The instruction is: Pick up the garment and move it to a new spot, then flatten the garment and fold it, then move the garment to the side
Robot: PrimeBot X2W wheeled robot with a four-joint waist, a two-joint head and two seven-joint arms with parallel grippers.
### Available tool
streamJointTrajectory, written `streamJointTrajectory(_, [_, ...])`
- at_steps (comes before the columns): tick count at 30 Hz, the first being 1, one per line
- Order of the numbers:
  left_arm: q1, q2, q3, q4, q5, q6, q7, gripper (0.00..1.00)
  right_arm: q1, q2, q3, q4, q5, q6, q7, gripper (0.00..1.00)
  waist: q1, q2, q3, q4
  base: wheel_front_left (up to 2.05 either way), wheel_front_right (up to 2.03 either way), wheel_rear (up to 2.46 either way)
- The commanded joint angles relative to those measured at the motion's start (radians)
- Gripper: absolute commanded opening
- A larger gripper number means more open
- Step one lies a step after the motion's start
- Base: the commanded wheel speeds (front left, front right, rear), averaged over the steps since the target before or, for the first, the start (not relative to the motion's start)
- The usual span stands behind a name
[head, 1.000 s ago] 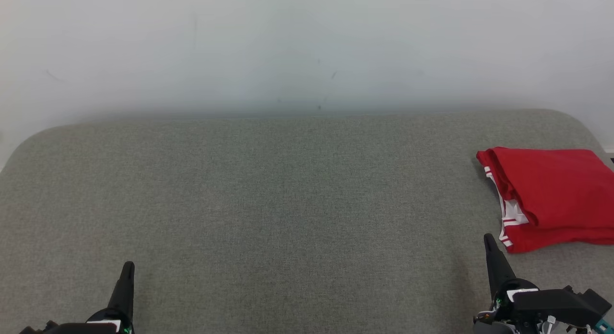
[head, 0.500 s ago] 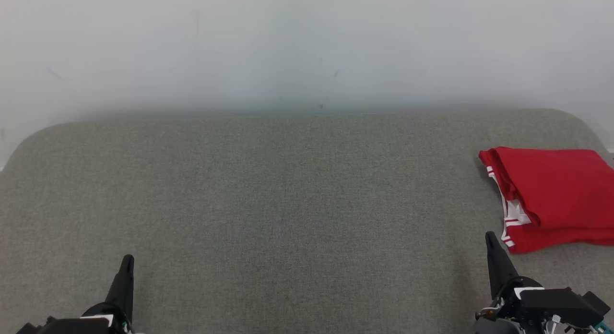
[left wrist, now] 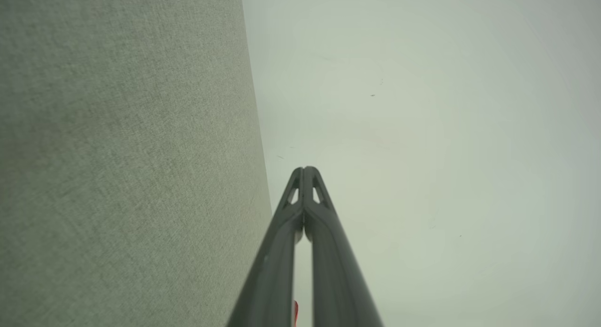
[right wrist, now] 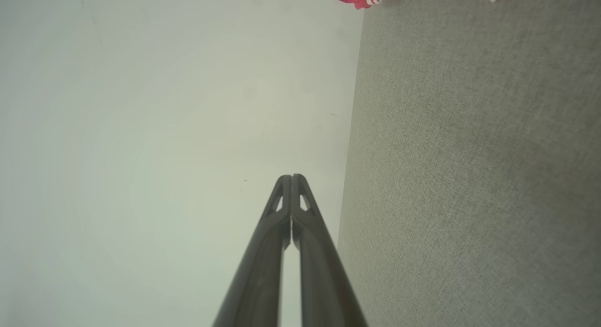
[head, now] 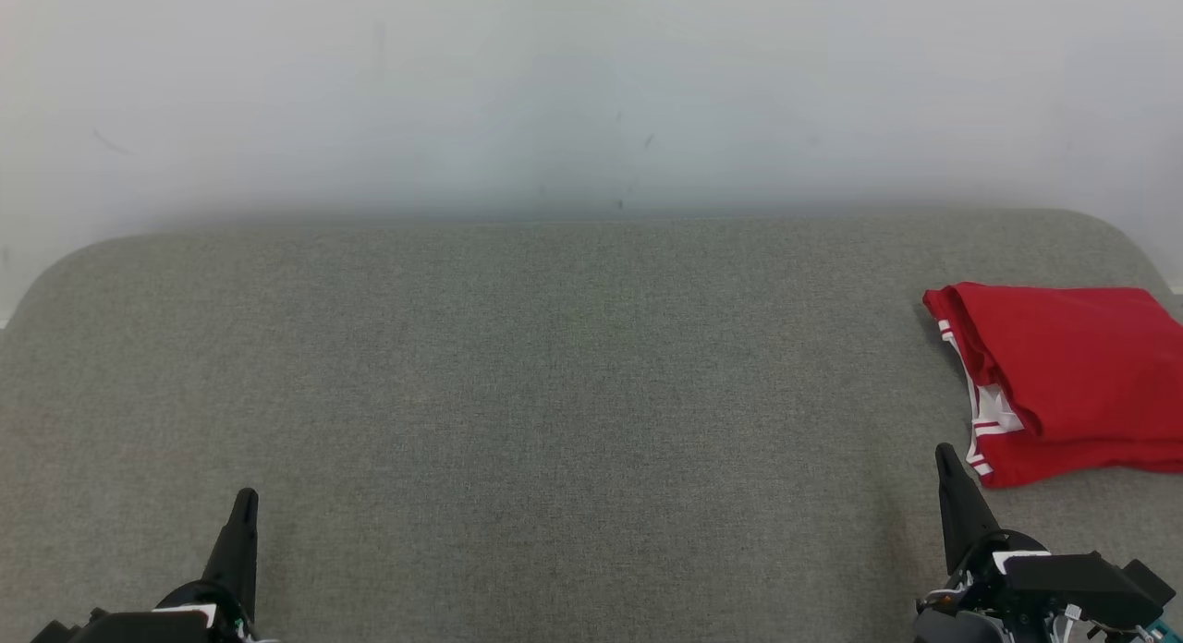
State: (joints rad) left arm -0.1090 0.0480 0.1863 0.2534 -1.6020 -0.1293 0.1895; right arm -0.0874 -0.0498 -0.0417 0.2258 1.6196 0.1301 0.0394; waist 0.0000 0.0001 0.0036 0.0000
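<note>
Two claws are closed and empty. The left claw [head: 245,497] sits at the near left and the right claw [head: 944,453] at the near right, each with its dark fingers pressed together and pointing toward the pale wall [head: 591,89]. Both are low over the grey cloth-covered surface [head: 554,394]. The red garment [head: 1063,375] lies folded at the right edge of the surface, about midway between near and far. Its near left corner is just beside the right claw's tip, and no contact is visible between them. The garment's right side runs out of the head view. White-and-red striped trim [head: 984,421] shows between the layers along its left edge.

Handling, as judged: the cloth looks light, soft and limp, with no stiffness of its own. The stacked layers would likely slide on one another, and the fold would open if only the top layer were lifted. The rolled far left edge looks thickest, so a pinch there through all the layers, or one claw at each left corner, seems the safest hold. With the garment folded and at the side, the task appears close to complete.
</note>
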Motion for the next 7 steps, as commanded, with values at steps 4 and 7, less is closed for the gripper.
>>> streamJointTrajectory(4, [-0.014, 0.004, 0.001, 0.004, -0.004, -0.003, 0.001, 0.0, -0.008, -0.001, -0.001, -0.002, 0.003, 0.001, 0.002, 0.0, 0.0, -0.0001, 0.0, 0.0, 0.0, 0.0, 0.0])
streamJointTrajectory(7, [-0.014, 0.004, 0.001, 0.003, -0.004, -0.003, 0.001, 0.0, -0.008, -0.001, -0.001, -0.002, 0.004, 0.001, 0.002, 0.0, 0.0, -0.0001, 0.0, 0.0, 0.0, 0.0, 0.0])
